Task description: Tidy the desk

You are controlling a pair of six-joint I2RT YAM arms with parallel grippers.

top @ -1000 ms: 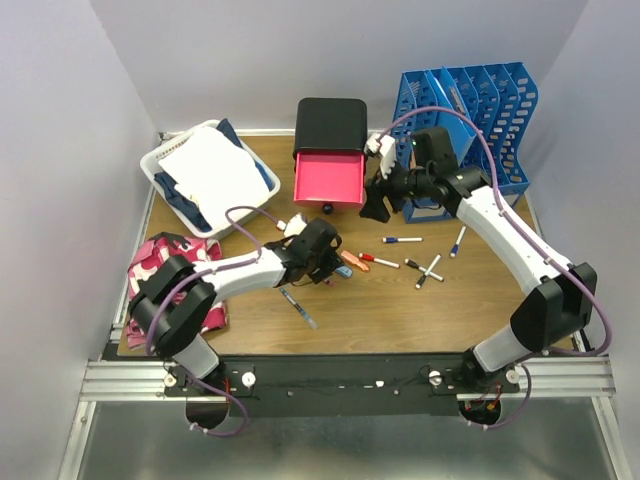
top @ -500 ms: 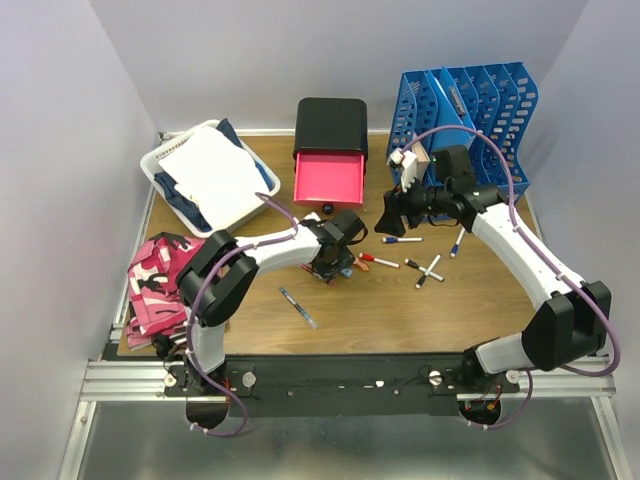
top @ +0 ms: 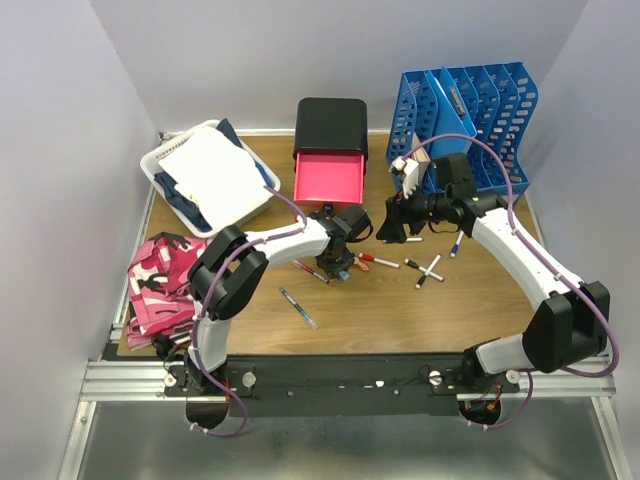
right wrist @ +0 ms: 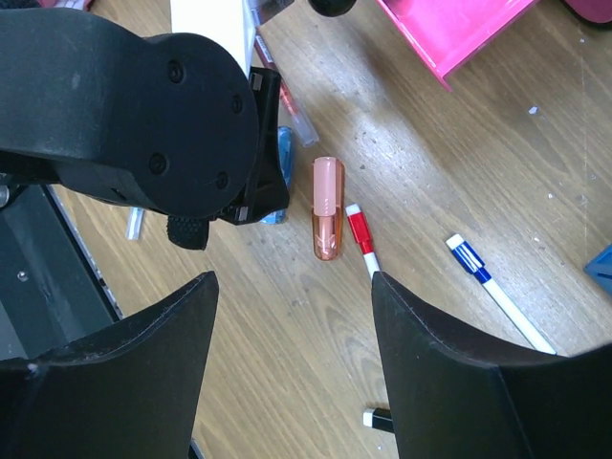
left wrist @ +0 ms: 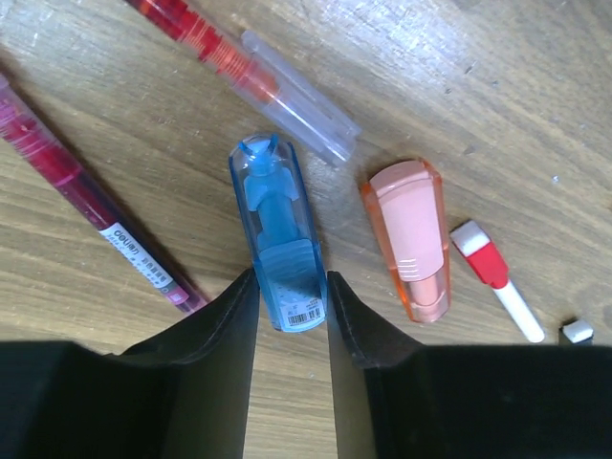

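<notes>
Desk (top: 400,310): the wood-grain top under everything. It carries loose pens and markers in front of the pink drawer (top: 330,180), so any sweep across it would scatter them.
Pink drawer: pulled out at the back of the desk. A dropped item could land short of it.
Right gripper (top: 392,225): hangs to the drawer's right with its jaws spread wide and nothing between them. It sits near the left arm's wrist, so a lift towards the drawer risks a collision.
Left gripper (left wrist: 292,292): just in front of the drawer. Its pads press both sides of the blue dispenser (left wrist: 279,229), but only at its near end.
Red pen (left wrist: 67,172): just beside the left finger. It may get nudged or dragged.
Blue dispenser: lies flat on the desk in front of the drawer. With only its end held, it could pivot, droop or slip out when raised.
Peach dispenser (left wrist: 413,234): lies beside the right finger. It is close enough to be knocked further from the drawer.
</notes>
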